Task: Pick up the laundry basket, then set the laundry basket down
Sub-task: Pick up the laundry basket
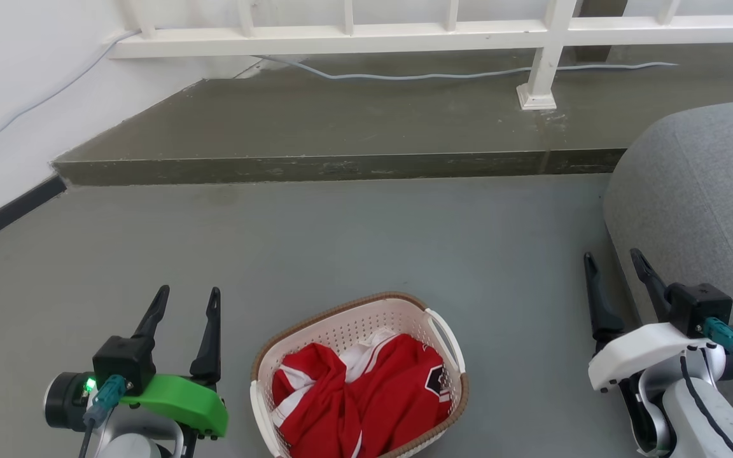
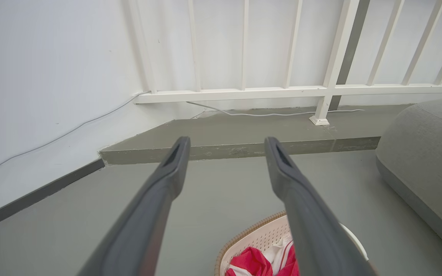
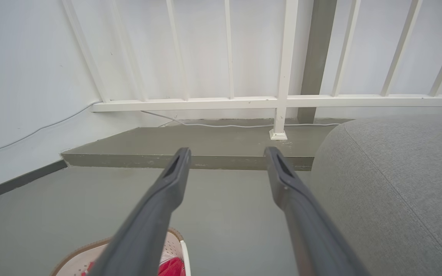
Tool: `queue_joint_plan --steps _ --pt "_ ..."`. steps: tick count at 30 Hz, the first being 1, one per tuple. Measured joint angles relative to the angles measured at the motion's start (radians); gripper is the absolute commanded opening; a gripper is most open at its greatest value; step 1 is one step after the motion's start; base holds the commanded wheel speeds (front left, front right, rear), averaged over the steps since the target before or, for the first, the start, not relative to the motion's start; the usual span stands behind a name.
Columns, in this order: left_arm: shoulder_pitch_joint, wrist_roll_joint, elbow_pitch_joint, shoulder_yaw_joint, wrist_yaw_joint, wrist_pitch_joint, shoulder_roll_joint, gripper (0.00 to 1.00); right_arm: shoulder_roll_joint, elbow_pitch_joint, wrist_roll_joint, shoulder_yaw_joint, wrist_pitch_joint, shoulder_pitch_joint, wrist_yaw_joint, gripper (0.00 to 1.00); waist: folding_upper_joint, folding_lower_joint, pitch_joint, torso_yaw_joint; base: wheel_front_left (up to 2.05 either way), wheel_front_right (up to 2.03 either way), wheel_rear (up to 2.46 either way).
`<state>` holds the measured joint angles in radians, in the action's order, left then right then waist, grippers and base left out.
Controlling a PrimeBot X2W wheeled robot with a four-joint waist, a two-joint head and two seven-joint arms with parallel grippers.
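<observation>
In the head view the laundry basket (image 1: 341, 331) is sitting on the floor (image 1: 341, 242) between the left gripper (image 1: 189, 291) and the right gripper (image 1: 612, 254), both open and empty. Each should be taking one side handle (image 1: 446, 337) and lifting level. The left wrist view, then the right, is showing spread fingers (image 2: 159, 199) with the rim low down. The red garment (image 1: 373, 388) is carrying a dark badge (image 1: 436, 380), perhaps a logo, with no readable writing.

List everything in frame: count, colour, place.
laundry basket: 1, cream with brown rim, on floor, bottom centre
garment: 1, red and white, bundled inside laundry basket
cushion: 1, grey fabric, right edge
step: 1, grey concrete, behind the floor
railing: 1, white, standing on step
cable: 1, pale grey, lying on step under railing
baseboard: 1, black, far left
left gripper: 1, dark fingers with green cover, open, left of laundry basket
right gripper: 1, dark fingers with white cover, open, beside cushion
</observation>
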<state>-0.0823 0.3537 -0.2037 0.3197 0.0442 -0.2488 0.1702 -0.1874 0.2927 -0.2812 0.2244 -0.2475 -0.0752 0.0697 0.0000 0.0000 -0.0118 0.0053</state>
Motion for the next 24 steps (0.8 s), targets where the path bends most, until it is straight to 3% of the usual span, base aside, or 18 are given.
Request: queue_joint_plan --steps 24 --pt "-0.04 0.01 0.01 0.003 0.0 0.011 -0.014 1.0 0.007 -0.02 0.002 -0.012 -0.004 -0.047 -0.02 1.0 0.0 0.0 -0.111 -0.002 0.0 0.0 0.0"
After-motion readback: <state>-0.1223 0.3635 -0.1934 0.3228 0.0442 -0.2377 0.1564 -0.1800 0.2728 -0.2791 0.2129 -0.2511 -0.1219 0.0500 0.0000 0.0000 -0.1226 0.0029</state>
